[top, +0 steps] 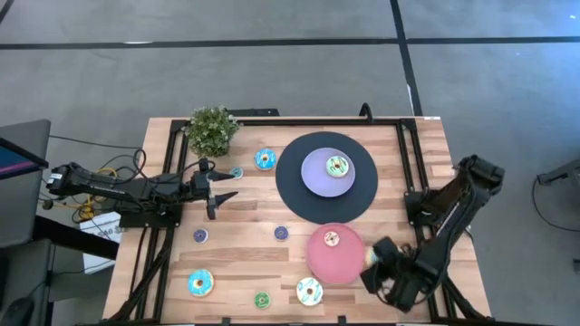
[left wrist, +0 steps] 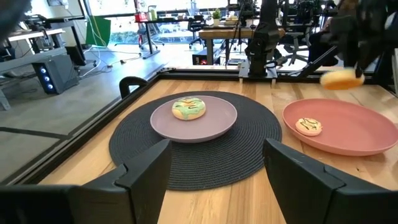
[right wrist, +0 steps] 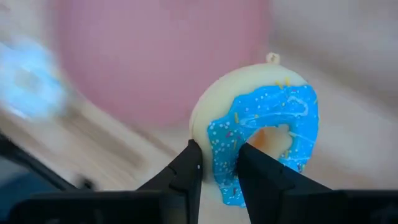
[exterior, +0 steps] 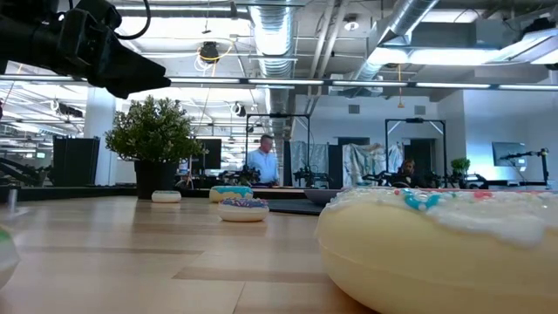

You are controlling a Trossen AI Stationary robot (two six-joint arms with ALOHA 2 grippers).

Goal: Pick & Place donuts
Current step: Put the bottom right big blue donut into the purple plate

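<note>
- Our right end effector (right wrist: 217,163) is clamped on the rim of a blue-iced donut (right wrist: 261,140), lifted beside the pink plate (top: 319,263), probably for placing on a plate.
- Our left end effector (top: 220,187) waits with fingers apart, above the tabletop (top: 245,249).

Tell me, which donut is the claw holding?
The blue-iced donut, pinched in the right claw beside the pink plate. The others lie on the table or plates.

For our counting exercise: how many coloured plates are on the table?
2. The lavender plate lies on the black disc; the pink plate lies next to it, beside the right gripper holding a blue donut. None seems hidden.
</note>
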